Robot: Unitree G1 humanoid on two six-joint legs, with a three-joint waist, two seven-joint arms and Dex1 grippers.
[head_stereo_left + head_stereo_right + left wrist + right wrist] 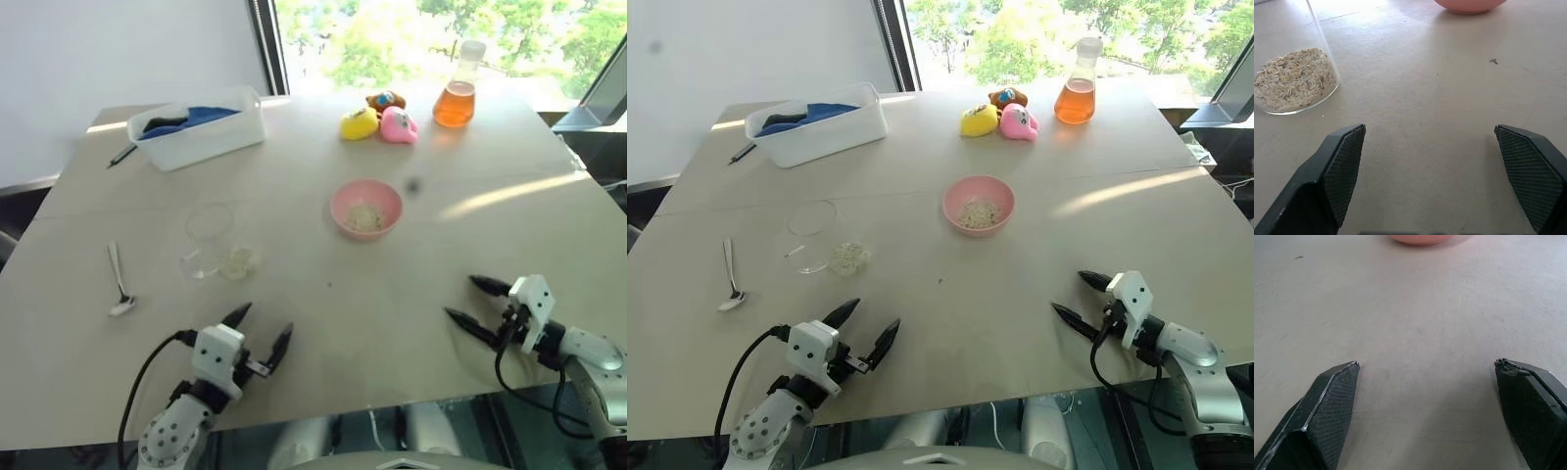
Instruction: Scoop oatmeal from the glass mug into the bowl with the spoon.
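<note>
On the table (323,323), spoon (119,282) lies left of both claws (263,331) (477,303) — fingers apart, empty.

Your worktop (323,323) is a pale beige surface running back to the window. On it, the spoon (119,282) lies at the left, well apart from the glass mug (213,245) holding oatmeal (240,262). The pink bowl (366,209) sits near the middle. At the far side you have a white tub (201,127) with a dark pen (122,155) beside it, three small toys (380,119) and a flask of orange liquid (457,90).
</note>
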